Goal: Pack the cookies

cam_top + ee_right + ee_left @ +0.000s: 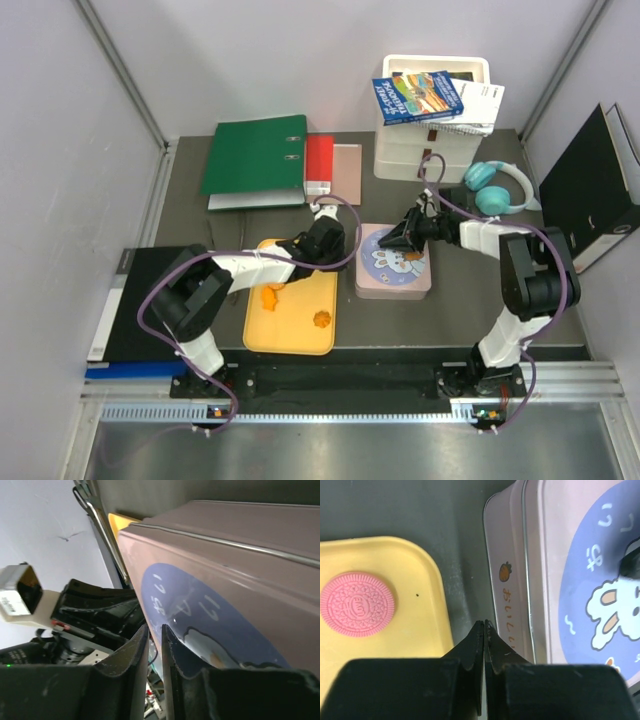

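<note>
1. A pink round cookie with an embossed pattern (pixel 357 604) lies flat on the yellow plastic tray (pixel 420 575), near the tray's rounded corner that faces the tin.
2. From above I also see a small orange cookie (pixel 271 296) by the tray's left edge and a second orange cookie (pixel 321 319) close to its right edge. The first is shaped like a fish, the second like a scalloped flower.
3. The tray sits along the desk's (pixel 460 310) near edge, left of centre.
4. A pink rectangular tin with a blue bunny lid (pixel 393 288) stands just beside the tray's right edge, lid on, with a strip of dark desk between them.
5. My left gripper (pixel 484 626) hangs above that strip, jaws pressed together on nothing.
6. My right gripper (pixel 155 632) is over the tin's lid, its jaws only a narrow slit apart with nothing between them.
</note>
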Tool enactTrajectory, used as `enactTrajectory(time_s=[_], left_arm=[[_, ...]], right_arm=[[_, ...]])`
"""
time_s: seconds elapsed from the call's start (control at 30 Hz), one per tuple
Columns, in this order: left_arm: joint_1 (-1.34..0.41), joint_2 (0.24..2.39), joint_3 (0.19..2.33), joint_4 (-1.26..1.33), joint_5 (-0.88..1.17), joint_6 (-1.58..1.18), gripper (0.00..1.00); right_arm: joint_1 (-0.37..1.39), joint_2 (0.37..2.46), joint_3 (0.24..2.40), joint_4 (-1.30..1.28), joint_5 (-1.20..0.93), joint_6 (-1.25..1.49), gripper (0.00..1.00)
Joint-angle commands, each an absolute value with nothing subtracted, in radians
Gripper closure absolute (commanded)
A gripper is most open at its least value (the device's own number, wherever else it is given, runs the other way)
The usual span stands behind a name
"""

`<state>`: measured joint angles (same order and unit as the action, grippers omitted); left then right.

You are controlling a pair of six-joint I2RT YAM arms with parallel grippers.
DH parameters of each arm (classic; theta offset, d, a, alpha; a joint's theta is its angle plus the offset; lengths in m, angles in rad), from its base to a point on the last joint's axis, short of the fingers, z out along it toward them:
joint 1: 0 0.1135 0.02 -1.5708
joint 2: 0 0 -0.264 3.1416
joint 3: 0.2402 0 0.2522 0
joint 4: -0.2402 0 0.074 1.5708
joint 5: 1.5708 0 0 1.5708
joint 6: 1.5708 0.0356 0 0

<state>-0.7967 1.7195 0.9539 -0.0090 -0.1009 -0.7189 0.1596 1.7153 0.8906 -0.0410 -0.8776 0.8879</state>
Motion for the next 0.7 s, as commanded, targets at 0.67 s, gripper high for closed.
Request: enactTrajectory(time_s=[0.67], left_arm=[[-0.747,1.709,1.019,0.017,-0.167,-0.752,0.98]], right_arm=[[0.181,1.824,0.922,-0.167,-0.813,0.782,0.83]])
